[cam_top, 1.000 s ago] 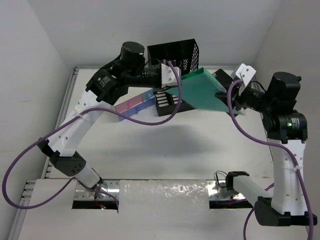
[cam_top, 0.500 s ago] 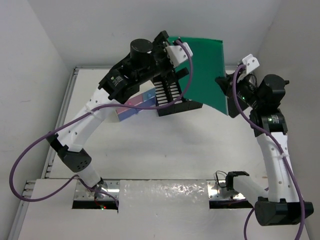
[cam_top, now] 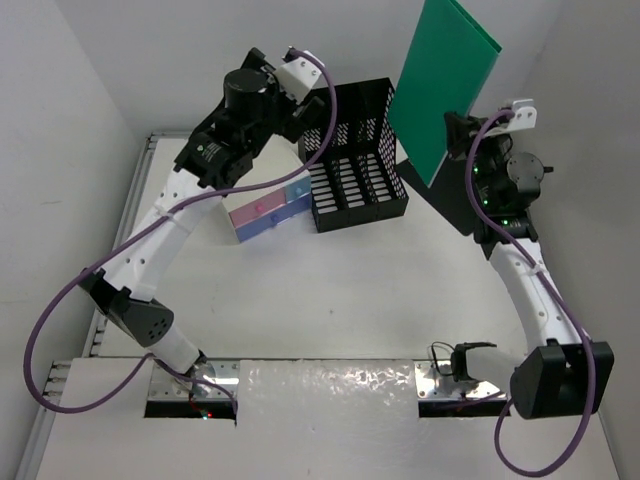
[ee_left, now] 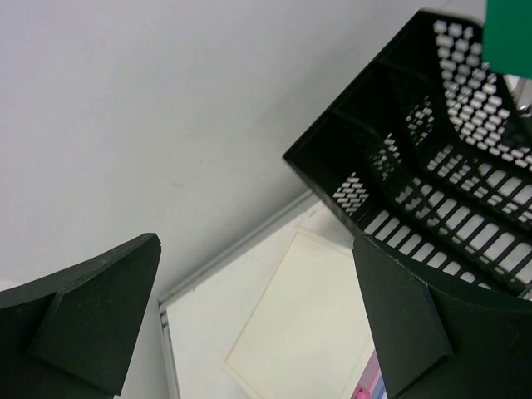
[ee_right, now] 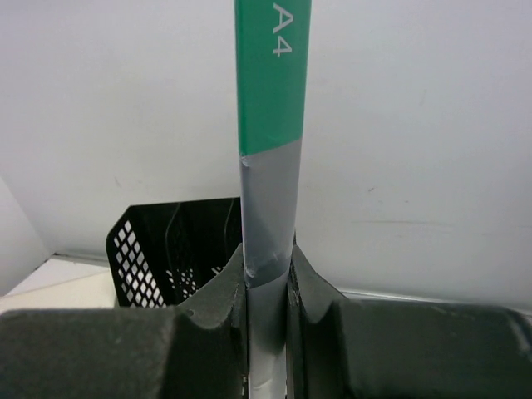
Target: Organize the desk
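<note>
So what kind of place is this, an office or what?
Probably a robot test cell staged as an office, not a real one: a white desk boxed in by plain walls, with a black file rack, a green folder and a small drawer box.

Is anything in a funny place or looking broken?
Yes. The green folder is up in the air, tilted, pinched by the right gripper near the black mesh rack instead of standing in it. Grey tape covers part of its edge, as if patched. Nothing else on the desk looks odd.
</note>
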Controlling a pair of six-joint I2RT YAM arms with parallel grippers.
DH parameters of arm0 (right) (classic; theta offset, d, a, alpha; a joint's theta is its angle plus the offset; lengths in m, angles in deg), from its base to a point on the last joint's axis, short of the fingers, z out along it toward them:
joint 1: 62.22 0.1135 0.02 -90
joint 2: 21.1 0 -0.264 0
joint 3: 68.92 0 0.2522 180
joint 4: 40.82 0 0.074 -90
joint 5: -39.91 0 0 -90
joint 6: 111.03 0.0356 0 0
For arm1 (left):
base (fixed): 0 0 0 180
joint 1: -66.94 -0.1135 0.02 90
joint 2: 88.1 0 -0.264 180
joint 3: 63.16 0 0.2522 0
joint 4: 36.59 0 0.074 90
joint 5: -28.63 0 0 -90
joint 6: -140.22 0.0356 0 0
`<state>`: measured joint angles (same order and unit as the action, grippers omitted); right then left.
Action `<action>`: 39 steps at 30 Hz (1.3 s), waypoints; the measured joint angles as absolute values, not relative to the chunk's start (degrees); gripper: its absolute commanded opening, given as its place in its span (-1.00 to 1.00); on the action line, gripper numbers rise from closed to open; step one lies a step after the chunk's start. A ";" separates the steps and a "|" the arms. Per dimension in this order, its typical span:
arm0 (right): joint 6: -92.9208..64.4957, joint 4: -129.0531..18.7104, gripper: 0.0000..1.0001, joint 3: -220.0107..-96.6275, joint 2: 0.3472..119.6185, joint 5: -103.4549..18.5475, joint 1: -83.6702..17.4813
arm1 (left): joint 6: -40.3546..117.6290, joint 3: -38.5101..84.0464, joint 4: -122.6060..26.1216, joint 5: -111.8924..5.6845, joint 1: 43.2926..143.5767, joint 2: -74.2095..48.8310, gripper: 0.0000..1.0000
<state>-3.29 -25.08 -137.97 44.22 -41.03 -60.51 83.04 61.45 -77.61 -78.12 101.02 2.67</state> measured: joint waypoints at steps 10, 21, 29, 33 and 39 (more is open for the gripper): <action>-4.08 -14.46 -1.00 -136.27 52.24 -42.87 -55.98 | 79.30 57.47 -77.53 -76.30 92.80 2.91 0.99; -17.23 -2.11 -1.00 -134.80 63.17 -55.09 -44.59 | 78.82 54.30 -77.39 -74.56 88.02 3.98 0.99; -19.84 13.13 -1.00 -131.63 73.09 -60.31 -42.56 | 78.84 53.64 -77.00 -73.40 86.81 4.59 0.99; -20.12 15.77 -1.00 -129.36 77.88 -60.79 -42.56 | 78.88 53.53 -76.87 -72.48 86.09 5.49 0.99; -20.93 22.48 -1.00 -128.66 82.08 -61.30 -42.52 | 79.23 52.77 -76.69 -72.17 85.42 6.67 0.99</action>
